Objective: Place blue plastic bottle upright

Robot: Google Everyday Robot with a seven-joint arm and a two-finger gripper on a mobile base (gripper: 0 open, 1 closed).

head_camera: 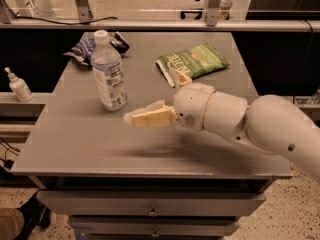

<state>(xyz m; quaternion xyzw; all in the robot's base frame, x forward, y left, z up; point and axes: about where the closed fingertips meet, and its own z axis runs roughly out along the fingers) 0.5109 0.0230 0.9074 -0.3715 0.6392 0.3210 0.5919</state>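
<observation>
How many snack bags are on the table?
2. A green bag lies far right on the table; a dark bag lies far left, partly behind the bottle. The gripper hovers beside the bottle's base.

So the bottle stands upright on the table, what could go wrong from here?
1. The tool hangs close beside the bottle, not touching it. A sideways move of the arm could knock this tall, narrow bottle over.
2. If it falls, it may roll toward the table edge.
</observation>
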